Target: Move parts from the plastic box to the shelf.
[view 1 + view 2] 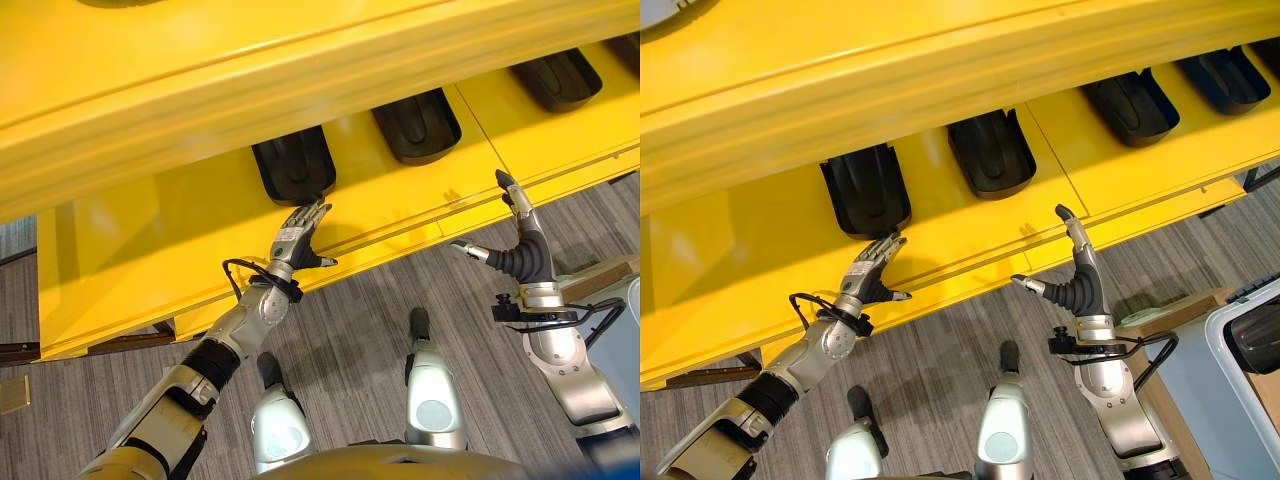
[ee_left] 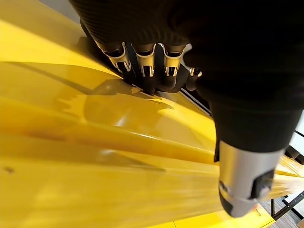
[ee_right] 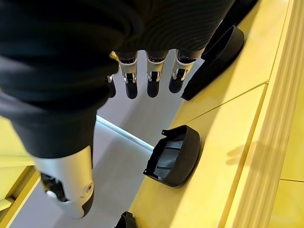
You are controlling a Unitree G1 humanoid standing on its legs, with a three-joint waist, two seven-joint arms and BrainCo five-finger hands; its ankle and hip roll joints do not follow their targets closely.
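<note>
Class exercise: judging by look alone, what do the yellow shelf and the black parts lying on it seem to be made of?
Shelf: probably painted metal; smooth, glossy yellow, it mirrors light and shadows, with straight folded edges. Black parts: likely moulded plastic; matt black with rounded shells and ribbed insides. Neither can be confirmed from appearance.

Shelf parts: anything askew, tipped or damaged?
Nothing stands out. The black parts sit in a row on the yellow shelf, spaced apart and similarly oriented. Left hand touches the nearest part's edge; right hand hangs open, empty.
</note>
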